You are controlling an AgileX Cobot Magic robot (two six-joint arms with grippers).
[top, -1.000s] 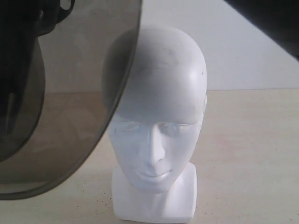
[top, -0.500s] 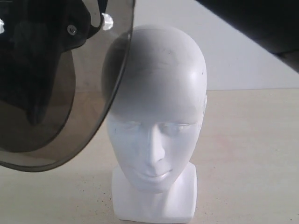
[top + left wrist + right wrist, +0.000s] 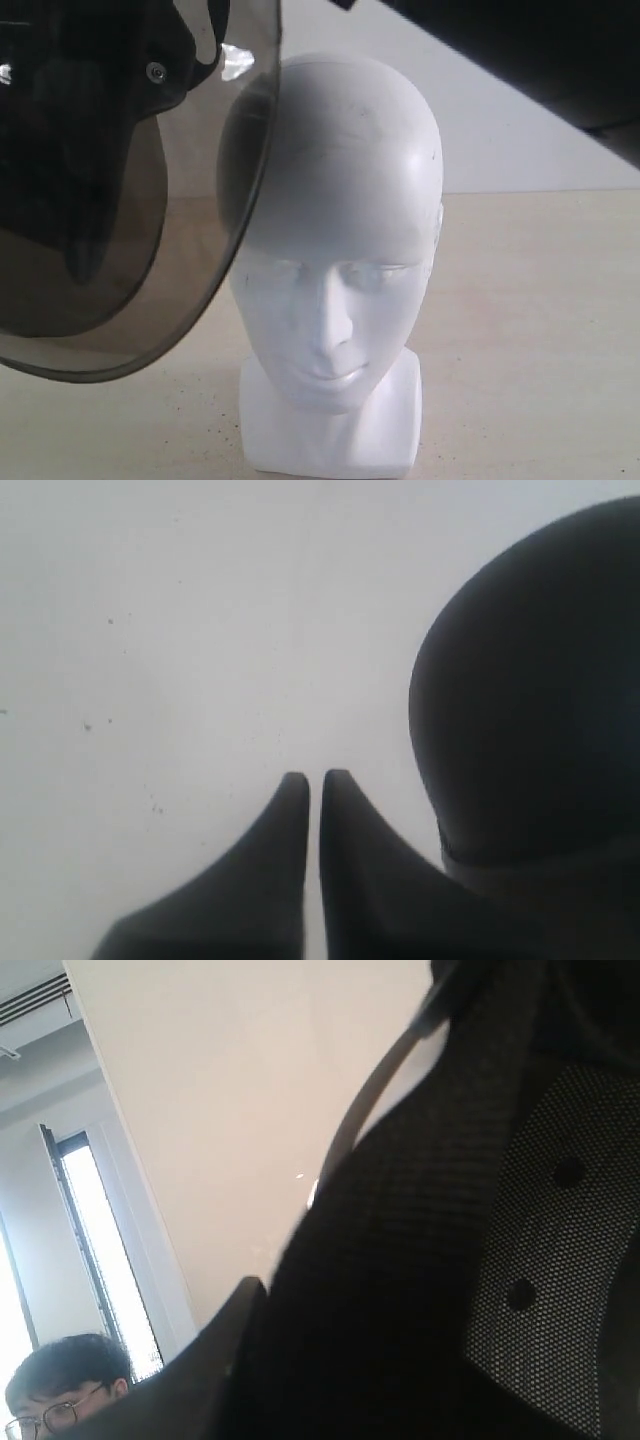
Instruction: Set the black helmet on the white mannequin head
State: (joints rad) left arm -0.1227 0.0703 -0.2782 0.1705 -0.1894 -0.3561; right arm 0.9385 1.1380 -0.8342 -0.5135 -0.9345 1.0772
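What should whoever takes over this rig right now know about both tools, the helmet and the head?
Left tool: shut and empty, beside the shell of the black helmet.
Right tool: looks clamped on the helmet's padded lining, carrying it.
Helmet: in the air, on the left of the exterior view and near the camera. Its tinted visor overlaps one side of the white mannequin head there; whether they touch cannot be told.
Head: upright on the table, bare.
Done: helmet lifted.
Left: bring it over the crown, lower it on, release.
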